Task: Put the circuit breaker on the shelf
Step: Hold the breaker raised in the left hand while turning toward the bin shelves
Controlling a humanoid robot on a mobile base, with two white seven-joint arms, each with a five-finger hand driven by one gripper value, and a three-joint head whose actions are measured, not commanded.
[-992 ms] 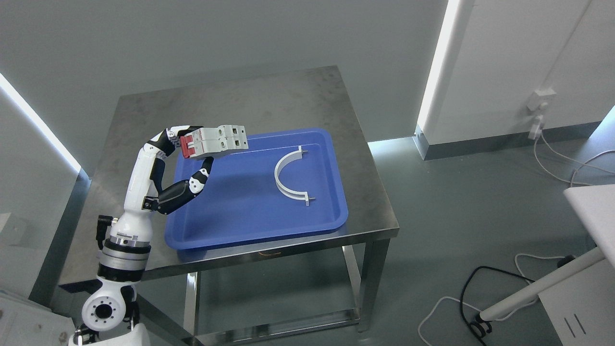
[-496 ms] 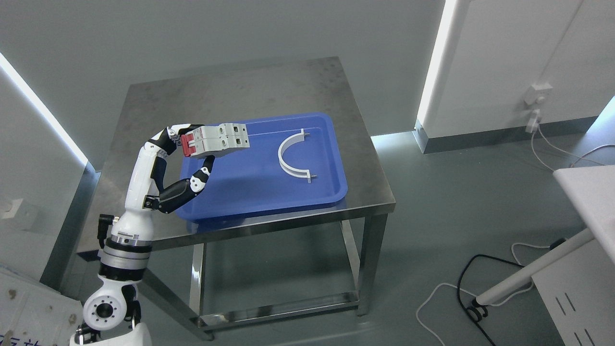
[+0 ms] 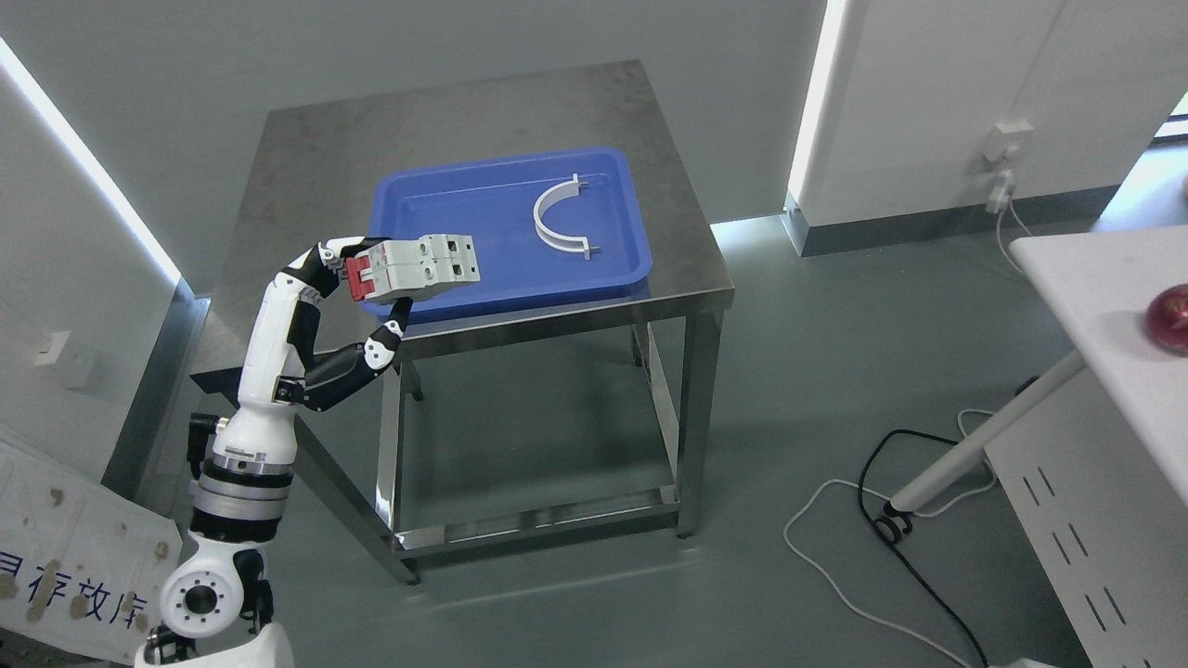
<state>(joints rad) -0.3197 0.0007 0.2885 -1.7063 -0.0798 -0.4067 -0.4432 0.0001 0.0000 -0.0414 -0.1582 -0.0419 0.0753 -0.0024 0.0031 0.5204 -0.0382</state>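
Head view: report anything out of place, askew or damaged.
Nothing looks damaged or spilled. The left hand grips the circuit breaker in the air near the steel table's front edge. A white curved bracket lies flat in the blue tray. Only loose cables trail across the floor at right.

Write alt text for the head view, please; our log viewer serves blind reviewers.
The robot's left hand holds a grey circuit breaker with a red switch in the air, near the front left corner of a steel table. On the table, a blue tray holds a white curved bracket. Cables trail across the floor.
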